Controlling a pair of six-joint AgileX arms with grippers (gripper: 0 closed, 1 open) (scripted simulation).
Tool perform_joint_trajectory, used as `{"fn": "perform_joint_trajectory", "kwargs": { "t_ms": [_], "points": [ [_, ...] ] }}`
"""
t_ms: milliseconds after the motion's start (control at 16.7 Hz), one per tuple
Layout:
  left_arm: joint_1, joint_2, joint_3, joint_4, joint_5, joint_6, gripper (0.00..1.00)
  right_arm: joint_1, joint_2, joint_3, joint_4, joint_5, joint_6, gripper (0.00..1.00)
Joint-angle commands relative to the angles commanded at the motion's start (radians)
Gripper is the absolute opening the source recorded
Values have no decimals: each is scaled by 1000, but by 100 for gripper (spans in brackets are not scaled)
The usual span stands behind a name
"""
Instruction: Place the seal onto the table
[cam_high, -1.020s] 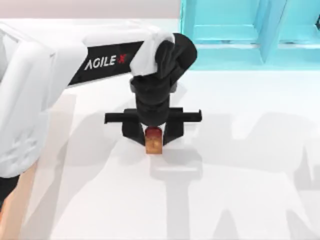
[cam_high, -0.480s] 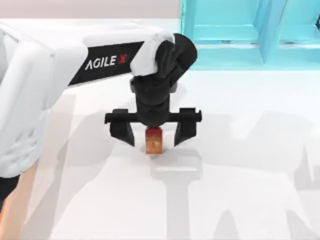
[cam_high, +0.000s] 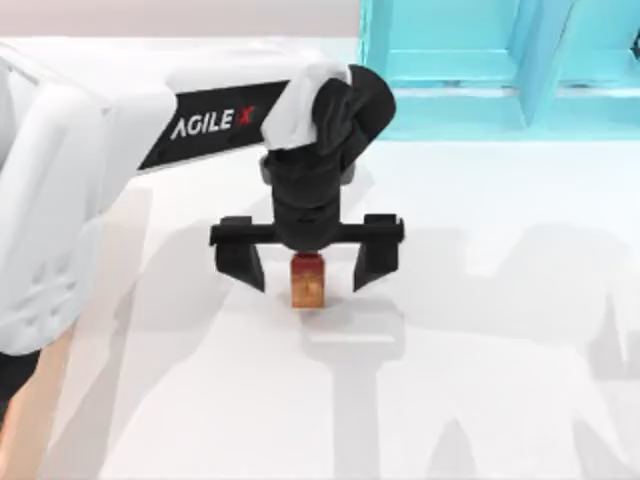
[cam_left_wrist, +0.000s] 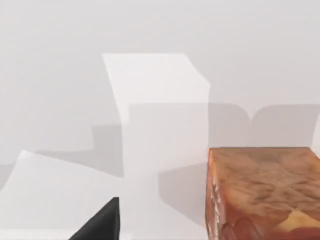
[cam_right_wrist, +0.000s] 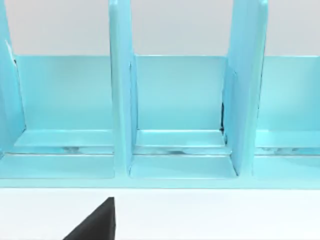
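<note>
The seal (cam_high: 308, 281) stood upright on the white desk (cam_high: 480, 380), just left of centre in the top view, its long axis vertical with the dark red top uppermost. The left tool (cam_high: 306, 268) hung directly above it, spread wide, one finger on either side of the seal and both clear of it. In the left wrist view the seal (cam_left_wrist: 262, 192) rested flat on the desk (cam_left_wrist: 160, 75). Judgement: the seal appeared released; a straight vertical lift would clear it without contact. The right arm was parked, facing the cyan shelf (cam_right_wrist: 175, 100); its tool state could not be told.
</note>
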Motion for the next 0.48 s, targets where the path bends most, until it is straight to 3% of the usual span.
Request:
{"fn": "perform_joint_trajectory", "kwargs": {
  "t_ms": [480],
  "points": [
    [-1, -1, 396, -381, 1, -12, 100, 0, 0, 0, 0, 0, 0, 100]
  ]
}}
